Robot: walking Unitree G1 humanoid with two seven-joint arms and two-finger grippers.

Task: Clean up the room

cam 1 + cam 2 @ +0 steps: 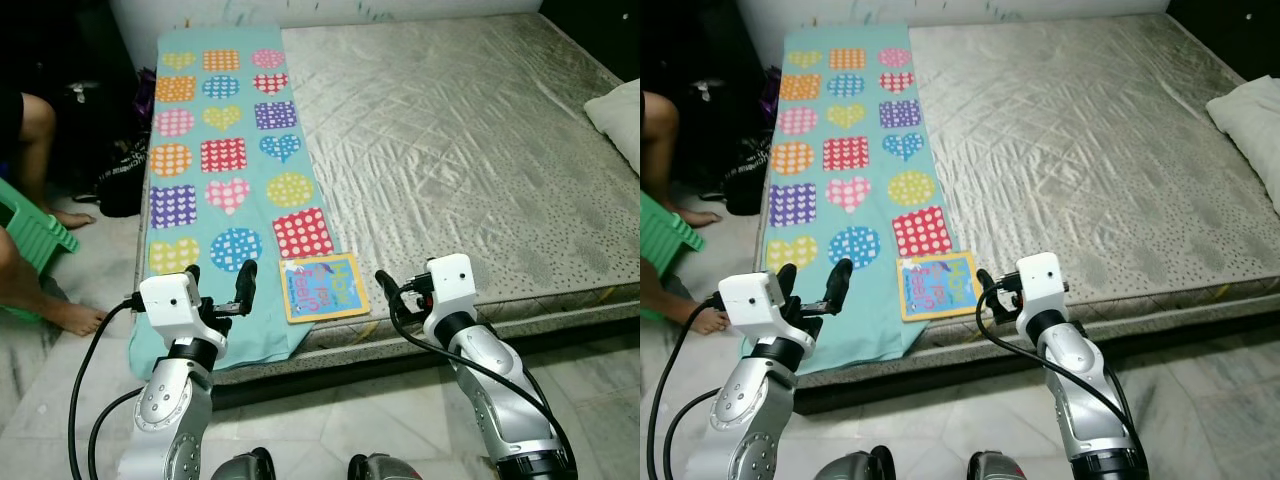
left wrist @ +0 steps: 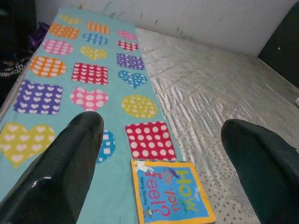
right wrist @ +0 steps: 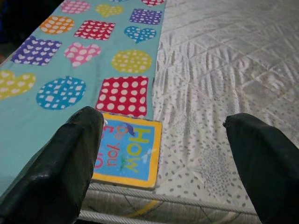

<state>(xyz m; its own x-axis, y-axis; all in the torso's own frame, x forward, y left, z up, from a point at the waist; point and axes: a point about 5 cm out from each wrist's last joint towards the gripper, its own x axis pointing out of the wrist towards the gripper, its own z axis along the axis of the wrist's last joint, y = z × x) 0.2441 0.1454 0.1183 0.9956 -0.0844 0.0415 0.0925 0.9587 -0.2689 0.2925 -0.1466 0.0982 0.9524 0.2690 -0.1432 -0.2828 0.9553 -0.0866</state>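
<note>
A blue and yellow book (image 1: 322,287) lies at the near edge of a bed (image 1: 450,150), on the corner of a teal patterned cloth (image 1: 225,170). The left tool (image 1: 220,283) and right tool (image 1: 400,295) hover near it, both open and empty. A pillow (image 1: 618,115) lies far right.

Only a book (image 1: 322,287) lies on the mattress (image 1: 450,150) edge ahead.

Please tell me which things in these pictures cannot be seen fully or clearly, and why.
- White pillow: cut off by the right edge in both eye views.
- Seated person: legs and bare feet visible; the rest is past the left edge.
- Square blue-and-yellow picture book: bottom cut off in the left wrist view; left hand fingers frame it.
- Dark bags beside the mattress: in shadow, unclear.
</note>
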